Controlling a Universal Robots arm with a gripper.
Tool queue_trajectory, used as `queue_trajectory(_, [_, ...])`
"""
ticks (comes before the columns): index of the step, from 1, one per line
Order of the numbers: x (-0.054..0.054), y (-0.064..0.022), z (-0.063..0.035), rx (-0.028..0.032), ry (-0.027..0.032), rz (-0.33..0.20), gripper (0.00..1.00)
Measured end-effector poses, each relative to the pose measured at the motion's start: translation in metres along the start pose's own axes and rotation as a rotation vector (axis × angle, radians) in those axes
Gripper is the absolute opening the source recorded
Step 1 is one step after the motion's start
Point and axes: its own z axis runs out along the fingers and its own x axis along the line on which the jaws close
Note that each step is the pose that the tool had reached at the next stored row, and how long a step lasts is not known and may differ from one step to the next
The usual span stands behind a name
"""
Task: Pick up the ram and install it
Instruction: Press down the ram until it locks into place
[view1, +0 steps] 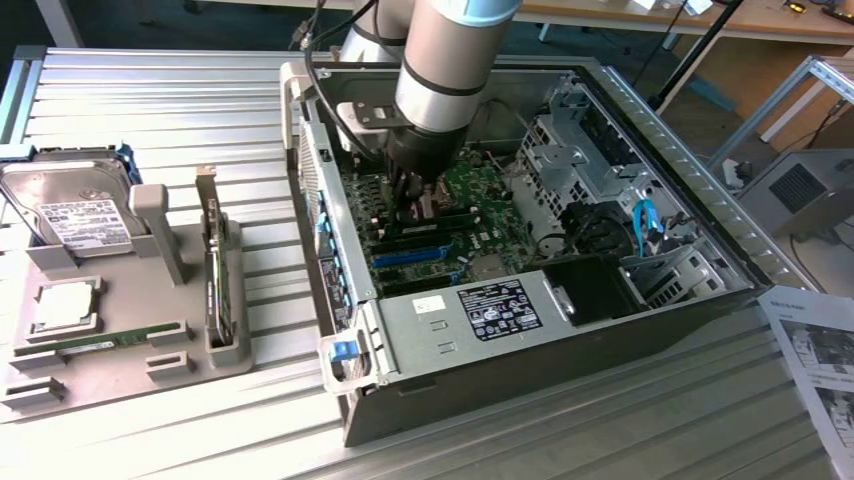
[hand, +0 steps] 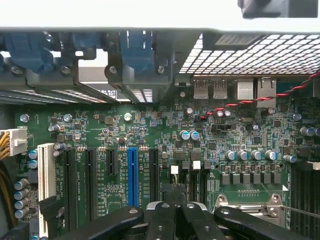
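Observation:
A ram stick (view1: 104, 341), long, thin and green, lies flat at the front of the grey tray (view1: 187, 365), at the exterior view's left. My gripper (view1: 419, 203) is far from it, reaching down into the open computer case (view1: 667, 150) and hovering just above the green motherboard (view1: 470, 185), close to its black slots (view1: 430, 228). In the wrist view the gripper (hand: 175, 202) is shut, its dark fingers (hand: 161, 220) meeting just short of a pair of black slots (hand: 197, 182). I cannot make out anything held between them.
The tray also carries a hard drive (view1: 80, 210), a square silver processor (view1: 64, 305) and an upright card (view1: 214, 270). Inside the case are a power supply (view1: 467, 310), drive cage (view1: 574, 150) and blue cable (view1: 645, 220). A blue slot (hand: 132, 175) is on the motherboard.

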Motion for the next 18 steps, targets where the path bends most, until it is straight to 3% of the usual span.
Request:
queue_trajectory(8, [0.0003, 0.0000, 0.0057, -0.0003, 0.0004, 0.000, 0.11])
queue_trajectory(18, [-0.0001, -0.0001, 0.0030, 0.0006, -0.0010, 0.000, 0.11])
